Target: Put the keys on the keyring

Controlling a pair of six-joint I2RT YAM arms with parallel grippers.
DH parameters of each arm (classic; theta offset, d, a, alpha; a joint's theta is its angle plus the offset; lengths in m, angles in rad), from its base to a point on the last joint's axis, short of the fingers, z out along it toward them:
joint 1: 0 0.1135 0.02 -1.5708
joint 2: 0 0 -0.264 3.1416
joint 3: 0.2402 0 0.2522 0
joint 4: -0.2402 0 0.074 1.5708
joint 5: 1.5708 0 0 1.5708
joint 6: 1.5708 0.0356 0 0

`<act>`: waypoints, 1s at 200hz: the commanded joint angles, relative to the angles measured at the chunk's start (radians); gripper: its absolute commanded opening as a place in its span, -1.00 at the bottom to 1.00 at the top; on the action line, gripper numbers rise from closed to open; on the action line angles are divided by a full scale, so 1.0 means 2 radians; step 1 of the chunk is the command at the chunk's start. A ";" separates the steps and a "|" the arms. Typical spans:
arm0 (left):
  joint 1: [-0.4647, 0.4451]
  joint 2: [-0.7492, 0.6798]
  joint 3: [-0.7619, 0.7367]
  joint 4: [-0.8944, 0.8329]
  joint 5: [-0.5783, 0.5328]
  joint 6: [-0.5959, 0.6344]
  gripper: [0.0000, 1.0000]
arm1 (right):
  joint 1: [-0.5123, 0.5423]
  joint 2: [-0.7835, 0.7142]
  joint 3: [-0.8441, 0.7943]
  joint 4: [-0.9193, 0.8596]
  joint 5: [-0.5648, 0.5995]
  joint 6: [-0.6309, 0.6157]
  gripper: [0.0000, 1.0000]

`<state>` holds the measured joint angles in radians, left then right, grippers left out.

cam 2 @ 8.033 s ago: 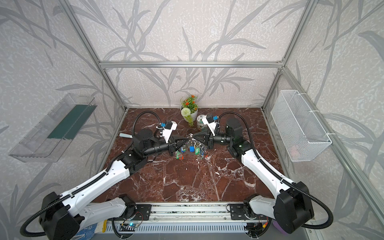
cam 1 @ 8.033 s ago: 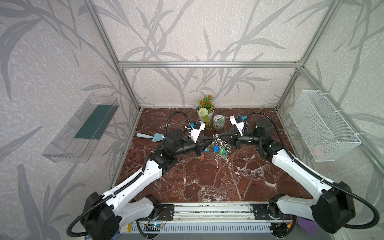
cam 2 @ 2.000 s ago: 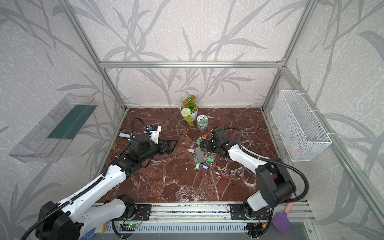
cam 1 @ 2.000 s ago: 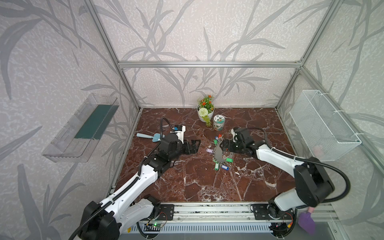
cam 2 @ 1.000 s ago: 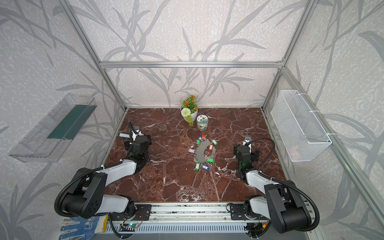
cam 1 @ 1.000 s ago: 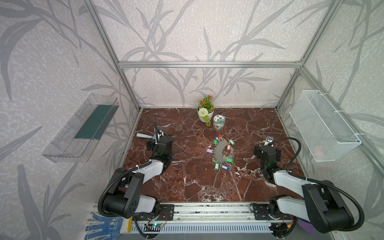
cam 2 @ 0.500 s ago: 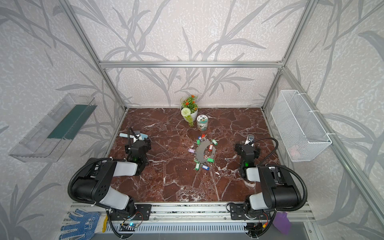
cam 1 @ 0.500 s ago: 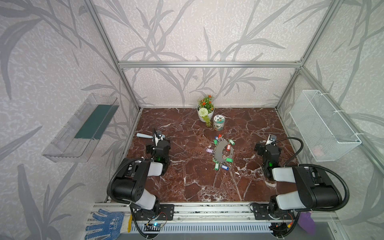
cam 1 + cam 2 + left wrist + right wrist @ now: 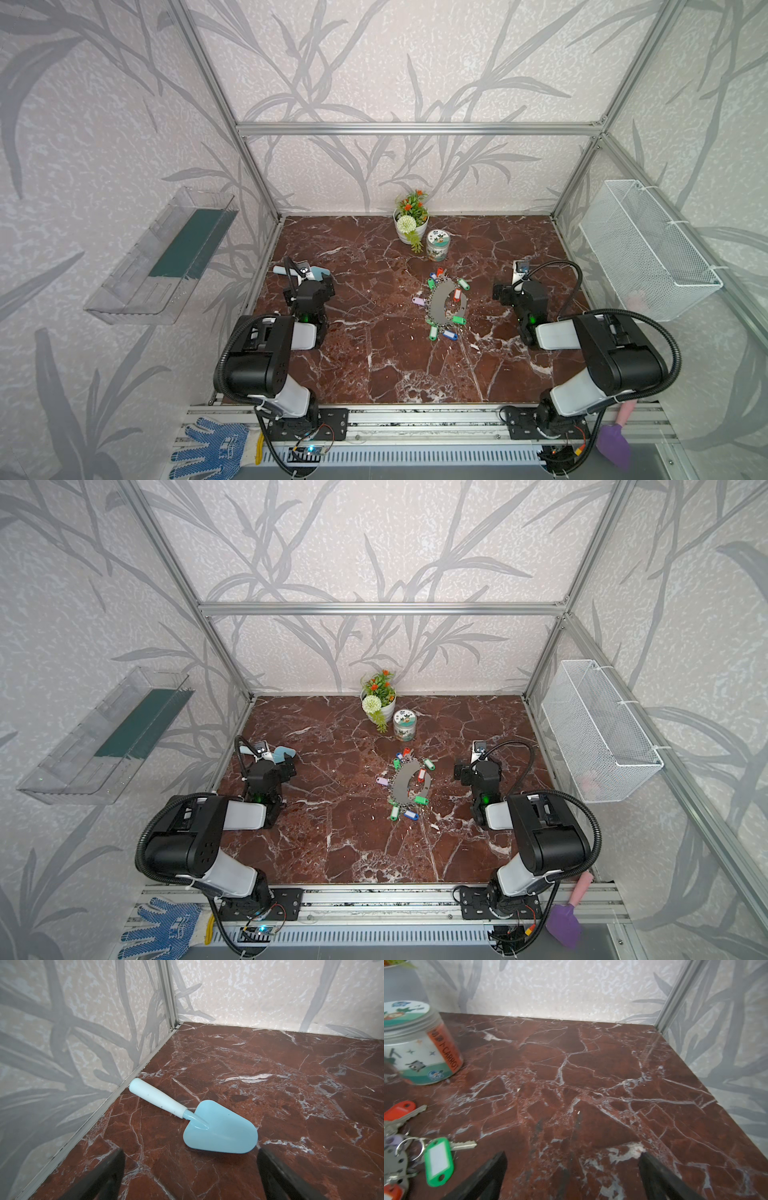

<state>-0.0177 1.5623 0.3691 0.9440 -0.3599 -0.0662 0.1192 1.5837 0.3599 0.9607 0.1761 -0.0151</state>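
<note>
The left jaws are spread wide and empty, their black fingers [image 9: 108, 1169] low over the bench [image 9: 374, 365]. Just ahead of them lies a pale blue trowel [image 9: 220, 1132], its white handle reaching to the wall rail. The right jaws are spread as wide and also hold nothing, with bare marble between them.

In both top views the left arm [image 9: 305, 299] sits folded at the bench's 9 o'clock edge and the right arm [image 9: 525, 299] at its 3 o'clock edge, well apart. Between them, near the middle, the keyring [image 9: 446, 301] lies flat with its coloured tags fanned out. The lilac-tagged key [image 9: 419, 300] lies at the keyring's 9 o'clock, just beside it; whether it is threaded on cannot be told. At the keyring's 12 o'clock stand a printed jar [image 9: 437, 245] and a flower pot [image 9: 409, 226].
</note>
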 commanded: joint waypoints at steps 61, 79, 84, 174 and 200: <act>-0.009 0.006 -0.002 0.017 -0.001 0.007 0.98 | 0.020 0.006 -0.018 0.064 -0.023 -0.053 0.98; -0.009 0.006 -0.002 0.017 -0.001 0.007 0.98 | 0.020 0.006 -0.017 0.061 -0.025 -0.054 0.98; -0.009 0.006 -0.002 0.017 -0.001 0.006 0.98 | 0.021 0.006 -0.017 0.062 -0.024 -0.054 0.98; -0.009 0.006 -0.002 0.017 -0.001 0.007 0.98 | 0.015 0.004 -0.006 0.038 -0.036 -0.048 0.98; -0.009 0.006 -0.002 0.017 -0.001 0.007 0.98 | 0.008 0.003 0.000 0.025 -0.053 -0.045 0.98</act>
<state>-0.0319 1.5635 0.3691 0.9516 -0.3603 -0.0608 0.1463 1.5856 0.3374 1.0153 0.0998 -0.1070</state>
